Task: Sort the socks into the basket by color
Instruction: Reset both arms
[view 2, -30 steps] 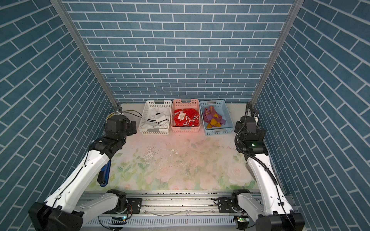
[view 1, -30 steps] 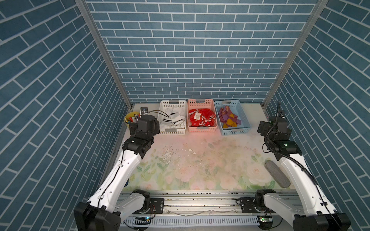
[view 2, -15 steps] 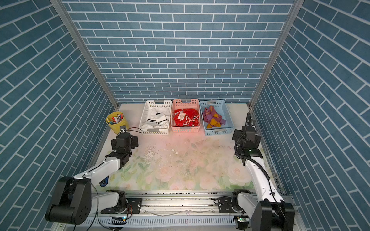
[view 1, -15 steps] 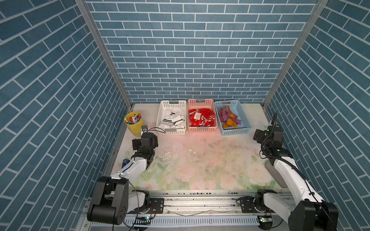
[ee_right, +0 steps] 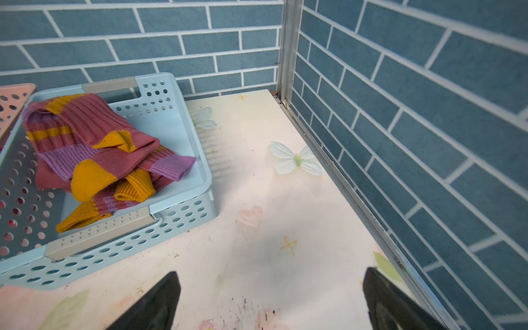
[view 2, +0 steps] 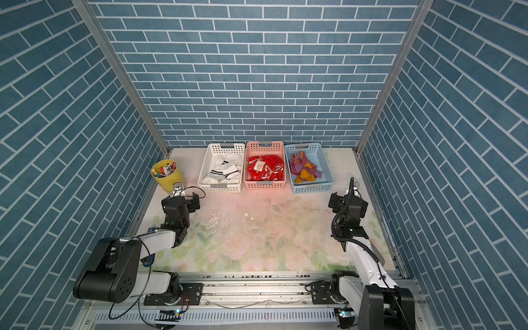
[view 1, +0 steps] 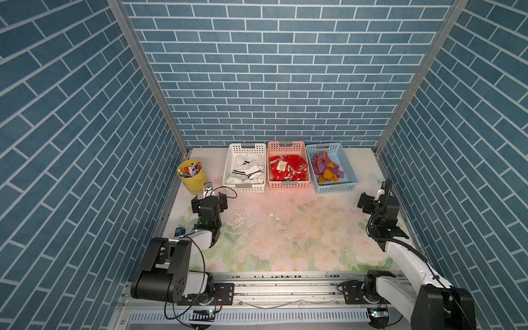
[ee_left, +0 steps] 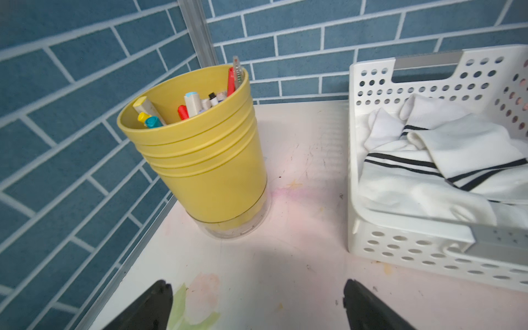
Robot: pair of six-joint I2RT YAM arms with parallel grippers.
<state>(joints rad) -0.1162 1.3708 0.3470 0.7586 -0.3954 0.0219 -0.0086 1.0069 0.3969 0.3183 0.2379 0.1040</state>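
Note:
The socks lie in three baskets along the back wall in both top views. White socks with black bands (view 1: 247,170) (ee_left: 428,160) fill the white basket (view 1: 228,168). Red socks (view 1: 288,168) sit in the pink basket (view 1: 288,186). Mauve-purple and mustard socks (view 1: 325,170) (ee_right: 97,160) rest in the blue basket (view 1: 350,168). My left gripper (view 1: 209,201) (ee_left: 258,288) is open and empty, low over the mat in front of the white basket. My right gripper (view 1: 373,197) (ee_right: 271,283) is open and empty near the right wall, beside the blue basket.
A yellow cup of pens (view 1: 192,177) (ee_left: 200,160) stands at the back left, just beyond the left gripper. A flat grey pad (view 2: 376,253) peeks out from behind the right arm. The flowered mat (view 1: 285,234) has small crumbs. Brick walls close three sides.
Both arms have folded back toward the front rail and dropped low over the mat, away from the baskets. Both grippers stay open and empty.

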